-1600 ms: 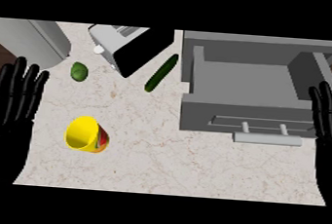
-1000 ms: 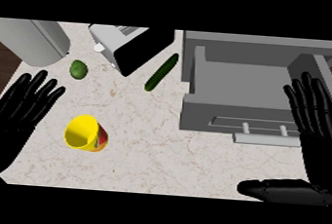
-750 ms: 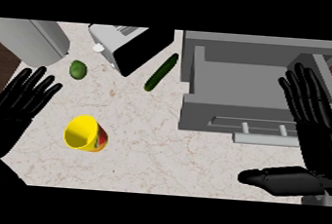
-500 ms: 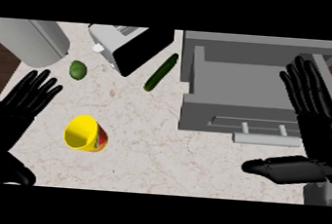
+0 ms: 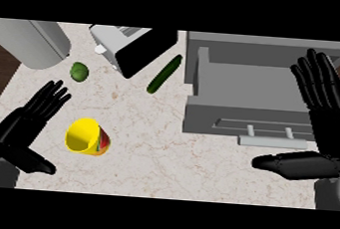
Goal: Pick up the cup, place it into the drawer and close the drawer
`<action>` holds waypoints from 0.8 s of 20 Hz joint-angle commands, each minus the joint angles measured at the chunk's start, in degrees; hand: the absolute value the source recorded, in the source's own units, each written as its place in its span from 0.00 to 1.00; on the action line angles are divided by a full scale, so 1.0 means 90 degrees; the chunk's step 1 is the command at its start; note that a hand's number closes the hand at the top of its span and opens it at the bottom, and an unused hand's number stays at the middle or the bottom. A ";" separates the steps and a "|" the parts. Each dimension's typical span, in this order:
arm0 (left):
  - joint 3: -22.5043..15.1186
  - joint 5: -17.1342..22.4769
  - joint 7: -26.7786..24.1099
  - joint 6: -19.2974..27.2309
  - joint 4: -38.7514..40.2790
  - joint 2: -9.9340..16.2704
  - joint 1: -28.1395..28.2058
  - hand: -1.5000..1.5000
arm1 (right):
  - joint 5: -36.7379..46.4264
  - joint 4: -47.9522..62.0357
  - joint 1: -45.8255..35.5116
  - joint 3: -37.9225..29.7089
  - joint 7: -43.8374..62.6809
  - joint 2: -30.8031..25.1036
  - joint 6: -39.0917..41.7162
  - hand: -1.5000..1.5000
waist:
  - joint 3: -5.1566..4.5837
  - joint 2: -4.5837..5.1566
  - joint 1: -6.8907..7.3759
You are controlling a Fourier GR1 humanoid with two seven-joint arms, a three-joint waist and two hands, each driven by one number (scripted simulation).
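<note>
A yellow cup [image 5: 87, 137] with a red and green band stands upright on the speckled counter [image 5: 163, 151], its mouth facing up. My left hand [image 5: 24, 126] is open just left of the cup, fingers straight and spread, not touching it. The grey drawer [image 5: 251, 99] stands pulled open at the right, its handle [image 5: 272, 135] toward me and its inside bare. My right hand [image 5: 328, 112] is open over the drawer's right edge, fingers pointing away and the thumb stretched left below the handle.
A dark green cucumber [image 5: 165, 74] lies just left of the drawer. A small green lime [image 5: 79, 71] sits at the back left. A toaster [image 5: 134, 46] and a large grey cylinder [image 5: 26, 41] stand along the back edge.
Both hands have come inward from the view's sides. The left hand has turned and moved closer to the cup; the right hand has moved over the drawer's right side. The cup has not moved.
</note>
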 commanded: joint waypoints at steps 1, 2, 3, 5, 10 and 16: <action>-0.0040 -0.0915 -0.0894 0.0112 0.1373 -0.0039 -0.0515 0.00 | 0.0106 0.0013 -0.0081 0.0102 -0.0012 0.0083 -0.0003 0.00 | -0.0002 0.0006 -0.0027; 0.0049 -0.0888 -0.1122 -0.0032 0.1462 0.0051 -0.0262 0.00 | -0.0290 0.0106 -0.0220 -0.0298 0.0088 -0.0106 0.0150 0.00 | -0.0001 0.0003 -0.0012; 0.0020 -0.1015 -0.1204 0.0020 0.1689 0.0038 -0.0403 0.00 | -0.0053 -0.0153 -0.0076 -0.0106 0.0135 0.0010 0.0020 0.00 | 0.0000 -0.0002 -0.0013; 0.0060 -0.1139 -0.1374 -0.0098 0.2295 0.0203 -0.0800 0.00 | 0.0019 0.0399 -0.0089 -0.0185 -0.0309 0.0020 0.0129 0.00 | 0.0001 0.0001 -0.0008; -0.0108 -0.2049 -0.3174 0.0118 0.4284 0.0250 -0.1282 0.00 | -0.0046 0.0520 -0.0559 -0.0211 -0.0072 -0.0091 0.0180 0.00 | -0.0007 0.0022 -0.0052; -0.0259 -0.2436 -0.4169 0.0581 0.5352 0.0122 -0.1478 0.00 | 0.0177 0.0169 -0.0377 0.0031 0.0097 0.0186 -0.0094 0.00 | -0.0015 0.0037 -0.0100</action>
